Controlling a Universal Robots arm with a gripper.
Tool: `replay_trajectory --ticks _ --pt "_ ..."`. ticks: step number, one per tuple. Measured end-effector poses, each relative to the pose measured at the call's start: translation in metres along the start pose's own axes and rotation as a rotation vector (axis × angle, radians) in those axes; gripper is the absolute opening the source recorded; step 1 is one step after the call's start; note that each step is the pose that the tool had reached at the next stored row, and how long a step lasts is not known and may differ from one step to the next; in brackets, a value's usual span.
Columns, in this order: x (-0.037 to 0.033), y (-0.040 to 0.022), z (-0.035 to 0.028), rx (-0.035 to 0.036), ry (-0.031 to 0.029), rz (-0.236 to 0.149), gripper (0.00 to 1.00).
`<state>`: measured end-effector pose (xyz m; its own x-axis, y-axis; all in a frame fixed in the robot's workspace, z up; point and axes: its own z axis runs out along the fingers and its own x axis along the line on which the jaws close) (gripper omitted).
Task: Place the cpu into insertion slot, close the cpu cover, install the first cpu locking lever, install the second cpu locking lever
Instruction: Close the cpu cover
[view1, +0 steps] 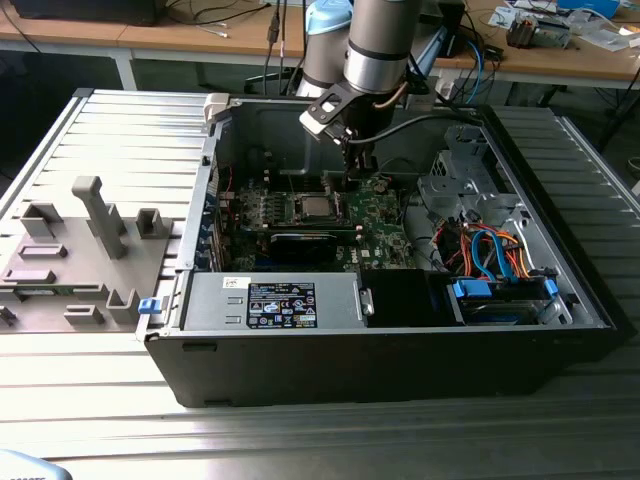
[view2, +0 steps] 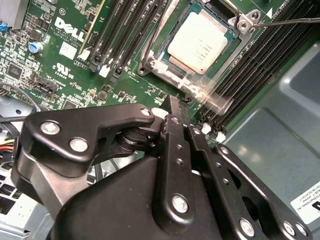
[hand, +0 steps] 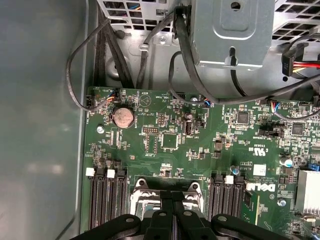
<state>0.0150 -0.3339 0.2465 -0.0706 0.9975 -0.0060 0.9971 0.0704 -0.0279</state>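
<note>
Gripper (view2: 177, 107) hovers low over the green motherboard (view2: 65, 70), fingers pinched together with nothing between them. Cpu (view2: 202, 46) sits flat in the insertion slot (view2: 147, 64), with the cpu cover (view2: 243, 22) still open beside it. One thin locking lever (view2: 295, 20) juts past the socket's corner, across the memory slots (view2: 260, 65).

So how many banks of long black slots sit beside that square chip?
2: one bank of slots on one side of the cpu, another bank opposite. The jaws hide some board.
</note>
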Motion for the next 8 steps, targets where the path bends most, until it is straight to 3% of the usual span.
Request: replay_trajectory --ticks 8 --pt "0.0003 -0.0037 0.0002 0.0 0.0 0.0 0.11"
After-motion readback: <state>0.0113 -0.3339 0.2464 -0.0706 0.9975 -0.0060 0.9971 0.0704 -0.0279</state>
